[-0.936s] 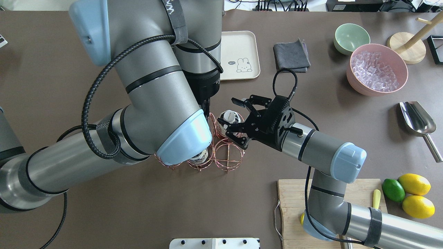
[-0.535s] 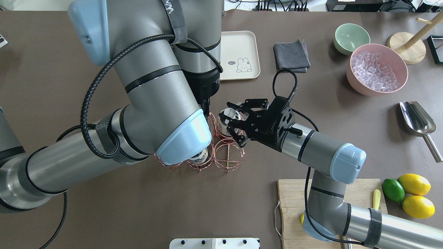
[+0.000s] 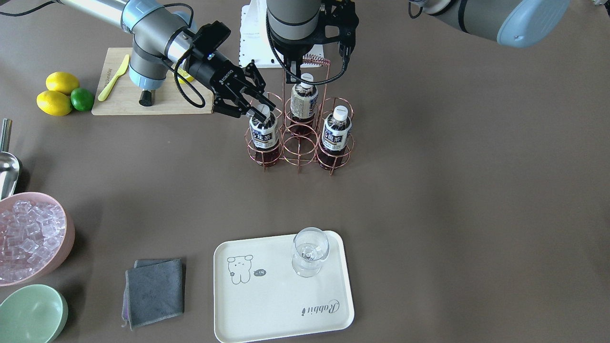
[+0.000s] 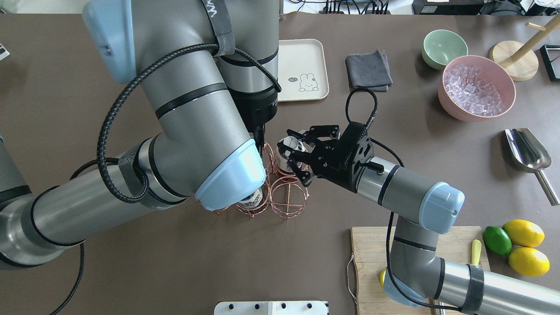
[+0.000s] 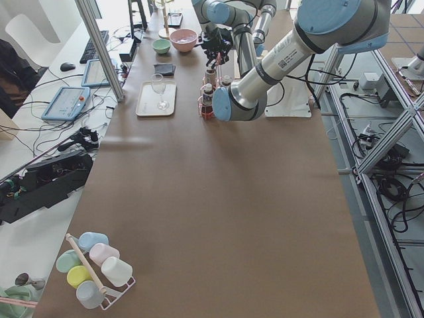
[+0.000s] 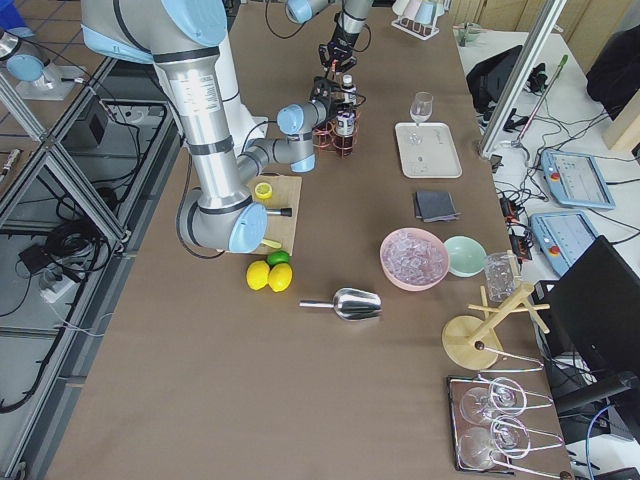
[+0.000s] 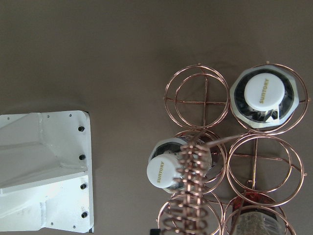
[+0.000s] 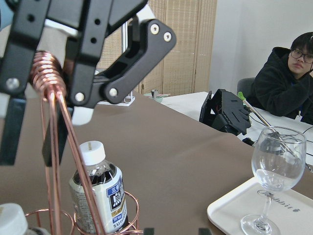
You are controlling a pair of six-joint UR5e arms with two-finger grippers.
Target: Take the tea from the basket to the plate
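your right gripper (image 4: 292, 152) is clamped on the tea (image 3: 263, 135), with the fingers pinching it at the cap and neck from the side. that tea stands upright in a corner cell of the basket (image 3: 299, 147), in the row away from the robot at the basket's robot-right end. its base is down in the ring. a second bottle (image 3: 337, 133) stands in the other corner of that same row. a third bottle (image 3: 303, 102) stands in the middle cell of the row nearer the robot.

your left gripper (image 4: 260, 139) points straight down over the basket, right at the coiled handle (image 3: 314, 61). you can't tell whether its fingers are pinching the handle or just sit beside it.

the plate (image 3: 267, 305) lies flat on the table (image 3: 429, 200), well apart from the basket on the side away from the robot. a wine glass (image 3: 310, 252) stands upright on the plate, at the edge nearest the basket.

past the basket and off to the robot's right are a grey cloth (image 3: 155, 290), a pink bowl (image 3: 69, 236) full of ice and a green bowl (image 3: 31, 314). the cutting board (image 3: 157, 102) lies near the basket on the robot's side, to the robot's right. two lemons (image 3: 56, 94) and a lime (image 3: 82, 99) sit farther out the same way.
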